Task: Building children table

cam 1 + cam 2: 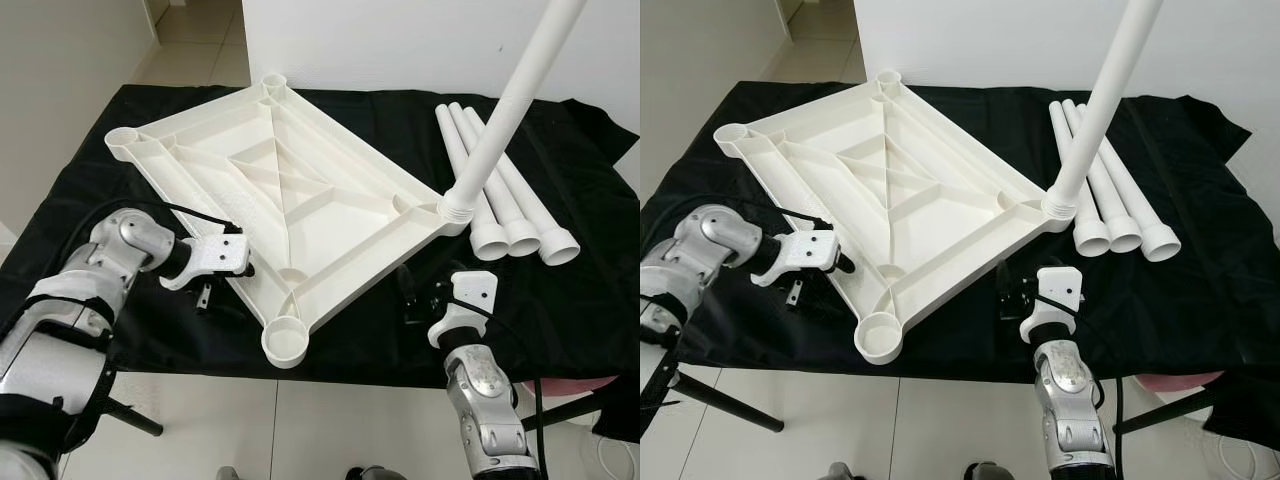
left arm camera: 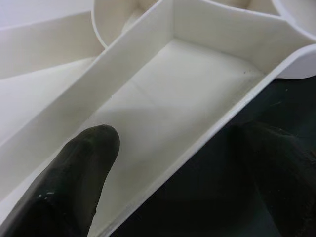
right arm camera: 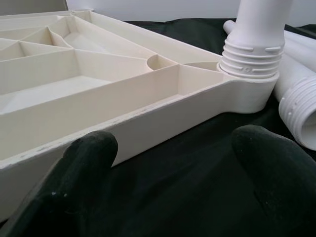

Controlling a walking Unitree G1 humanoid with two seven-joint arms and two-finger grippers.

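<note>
Tabletop [image 1: 300, 190] lies upside down; left gripper [image 1: 215, 285] straddles its edge, right gripper [image 1: 420, 300] spread empty; steady it before threading another leg [image 1: 500, 200].

We seem to be indoors in a plain room, likely a home: pale glossy floor tiles [image 1: 190, 40], bare white walls [image 1: 400, 40], and a bench draped in black cloth [image 1: 590, 290] bearing a white plastic tabletop [image 1: 280, 190] and loose legs [image 1: 500, 210].
</note>
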